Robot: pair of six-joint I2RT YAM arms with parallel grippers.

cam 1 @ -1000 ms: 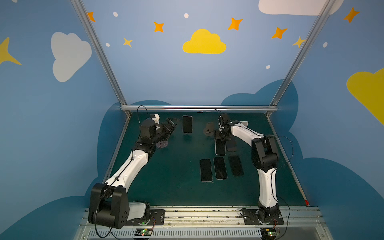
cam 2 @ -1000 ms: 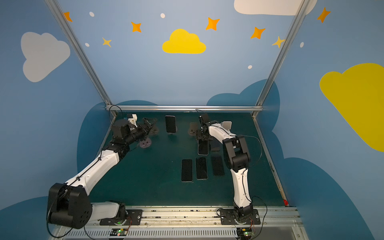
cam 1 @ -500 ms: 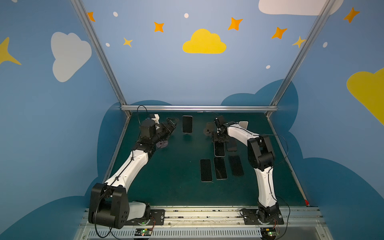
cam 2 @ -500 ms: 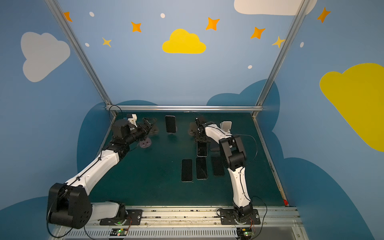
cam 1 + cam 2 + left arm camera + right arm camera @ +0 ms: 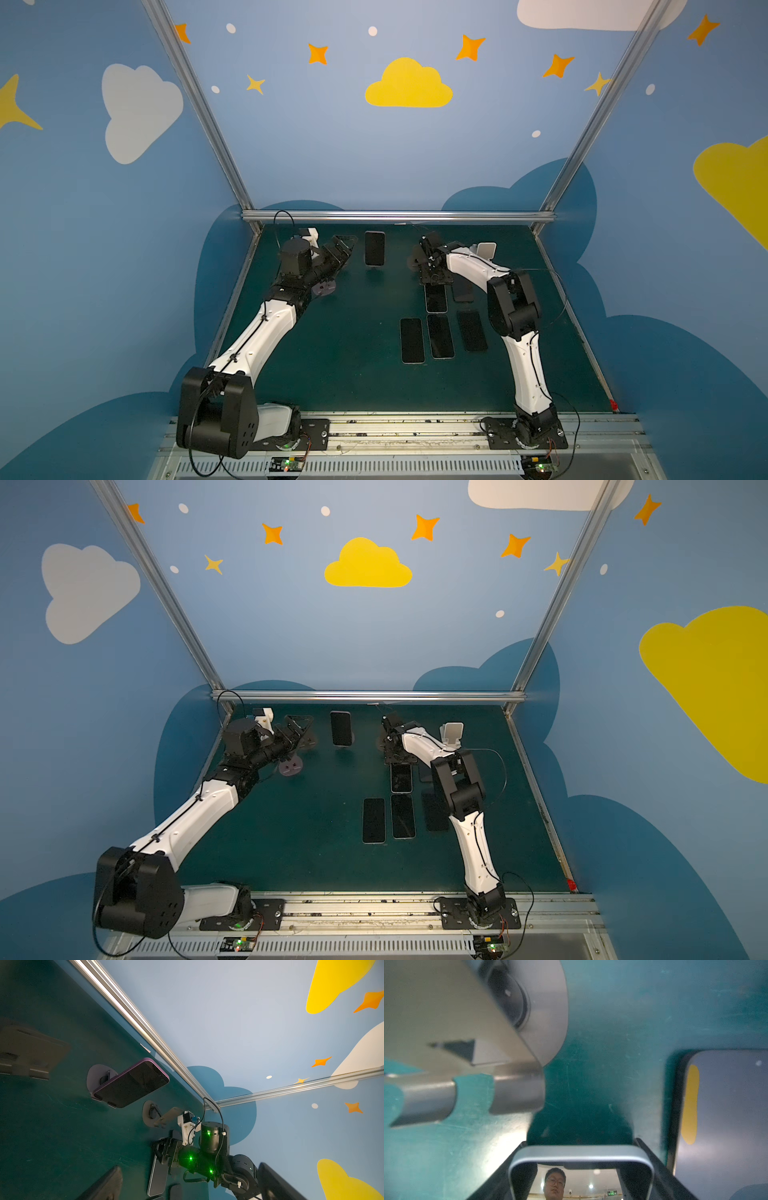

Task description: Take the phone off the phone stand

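My right gripper (image 5: 434,276) (image 5: 580,1141) is shut on the far end of a silver-edged phone (image 5: 436,298) (image 5: 581,1153) (image 5: 158,1176). That phone stretches low over the green mat, just in front of an empty grey stand (image 5: 415,258) (image 5: 512,1093) (image 5: 164,1115). A purple-edged phone (image 5: 374,248) (image 5: 341,728) (image 5: 133,1082) still leans upright on its round-based phone stand (image 5: 97,1076) at the back middle. Just left of it, my left gripper (image 5: 343,249) (image 5: 298,729) hangs open and empty, apart from the phone.
Three dark phones (image 5: 440,336) lie side by side mid-mat, and another phone (image 5: 463,291) (image 5: 726,1115) lies beside the held one. A white stand (image 5: 486,250) is at the back right. A round purple stand base (image 5: 324,287) sits under my left wrist. The metal frame rail (image 5: 399,216) bounds the back.
The right arm's elbow has swung a little left and its gripper has come slightly nearer and lower with the silver phone. The left arm has stayed put.
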